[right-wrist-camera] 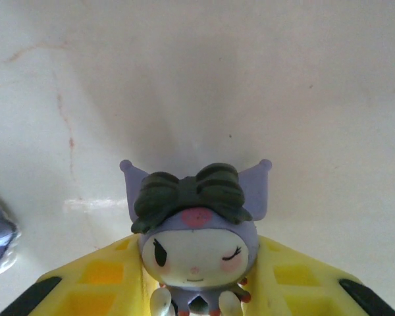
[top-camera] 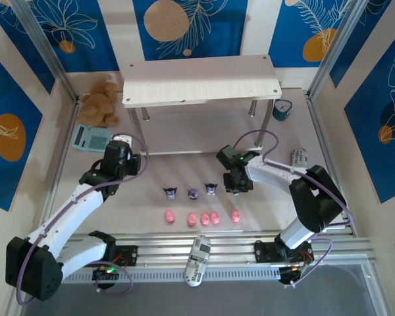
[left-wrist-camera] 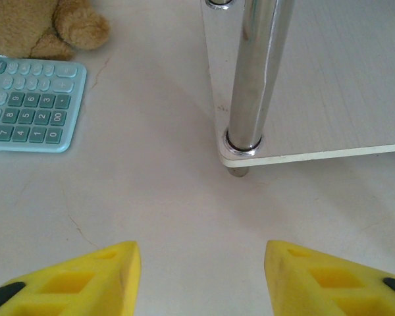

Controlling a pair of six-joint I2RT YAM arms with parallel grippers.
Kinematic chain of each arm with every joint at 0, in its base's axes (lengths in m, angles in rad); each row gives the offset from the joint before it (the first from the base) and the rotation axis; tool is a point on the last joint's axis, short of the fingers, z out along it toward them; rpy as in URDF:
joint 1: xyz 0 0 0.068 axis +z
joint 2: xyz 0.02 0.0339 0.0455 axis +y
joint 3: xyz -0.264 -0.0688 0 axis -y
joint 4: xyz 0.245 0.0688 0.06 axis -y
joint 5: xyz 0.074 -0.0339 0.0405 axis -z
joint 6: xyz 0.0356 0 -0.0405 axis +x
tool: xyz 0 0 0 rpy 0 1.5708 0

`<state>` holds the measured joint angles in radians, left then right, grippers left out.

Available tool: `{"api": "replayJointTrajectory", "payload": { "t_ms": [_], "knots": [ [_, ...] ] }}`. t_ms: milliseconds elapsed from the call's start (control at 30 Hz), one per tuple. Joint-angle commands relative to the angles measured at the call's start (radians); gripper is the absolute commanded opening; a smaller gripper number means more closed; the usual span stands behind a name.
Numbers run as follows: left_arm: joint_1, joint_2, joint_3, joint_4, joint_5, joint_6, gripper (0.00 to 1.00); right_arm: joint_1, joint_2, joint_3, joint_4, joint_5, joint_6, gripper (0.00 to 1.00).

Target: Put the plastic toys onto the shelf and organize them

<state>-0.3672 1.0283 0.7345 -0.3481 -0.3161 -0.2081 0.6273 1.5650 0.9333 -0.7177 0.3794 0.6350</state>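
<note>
Now, right hand [top-camera: 237, 182] pinching the purple figurine [right-wrist-camera: 196, 232], left hand [left-wrist-camera: 201, 276] spread and empty, I should lift clear before reaching the far shelf [top-camera: 201, 79].

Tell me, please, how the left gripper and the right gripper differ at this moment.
The left gripper is open and empty; the right gripper is shut on a purple figurine. The left gripper faces the shelf; the right gripper faces the tabletop. Both have yellow fingers.

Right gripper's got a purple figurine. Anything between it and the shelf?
Nothing visible. Bare table lies between the right gripper, which holds the purple figurine, and the shelf. The teal clock sits off to the side, right of the shelf's leg.
</note>
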Motion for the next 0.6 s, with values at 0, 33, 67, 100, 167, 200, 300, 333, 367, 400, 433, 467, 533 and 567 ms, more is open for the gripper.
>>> {"api": "replayJointTrajectory", "payload": {
  "t_ms": [0, 33, 67, 100, 167, 200, 300, 333, 367, 400, 433, 467, 533, 567],
  "knots": [
    [0.014, 0.01, 0.009, 0.02, 0.021, 0.005, 0.53, -0.013, -0.063, 0.083, -0.059, 0.048, -0.045, 0.26],
    [0.013, 0.013, 0.01, 0.02, 0.022, 0.003, 0.53, -0.022, -0.067, 0.104, -0.065, 0.052, -0.06, 0.26],
    [0.015, 0.014, 0.012, 0.022, 0.024, 0.003, 0.53, -0.032, -0.068, 0.124, -0.067, 0.054, -0.076, 0.26],
    [0.013, 0.016, 0.014, 0.021, 0.025, 0.003, 0.53, -0.042, -0.068, 0.14, -0.067, 0.056, -0.091, 0.26],
    [0.014, 0.019, 0.018, 0.023, 0.032, 0.002, 0.53, -0.065, -0.056, 0.18, -0.061, 0.065, -0.127, 0.26],
    [0.014, 0.019, 0.02, 0.022, 0.032, 0.0, 0.53, -0.075, -0.048, 0.2, -0.058, 0.069, -0.142, 0.26],
    [0.015, 0.018, 0.025, 0.016, 0.038, -0.001, 0.53, -0.106, -0.013, 0.258, -0.043, 0.072, -0.189, 0.26],
    [0.014, 0.017, 0.027, 0.013, 0.037, -0.001, 0.53, -0.117, 0.001, 0.278, -0.035, 0.07, -0.202, 0.26],
    [0.014, 0.014, 0.028, 0.01, 0.038, 0.001, 0.53, -0.128, 0.016, 0.297, -0.031, 0.07, -0.213, 0.26],
    [0.014, 0.011, 0.029, 0.008, 0.038, 0.001, 0.53, -0.134, 0.027, 0.31, -0.029, 0.074, -0.222, 0.26],
    [0.016, 0.005, 0.029, 0.006, 0.037, 0.001, 0.53, -0.143, 0.045, 0.327, -0.025, 0.078, -0.234, 0.26],
    [0.015, 0.001, 0.028, 0.003, 0.036, 0.001, 0.53, -0.149, 0.057, 0.341, -0.018, 0.083, -0.244, 0.26],
    [0.016, -0.008, 0.026, -0.002, 0.033, 0.002, 0.53, -0.157, 0.082, 0.358, -0.003, 0.095, -0.258, 0.26],
    [0.016, -0.011, 0.025, -0.006, 0.032, 0.004, 0.53, -0.163, 0.094, 0.365, 0.004, 0.101, -0.264, 0.26]
  ]
}}
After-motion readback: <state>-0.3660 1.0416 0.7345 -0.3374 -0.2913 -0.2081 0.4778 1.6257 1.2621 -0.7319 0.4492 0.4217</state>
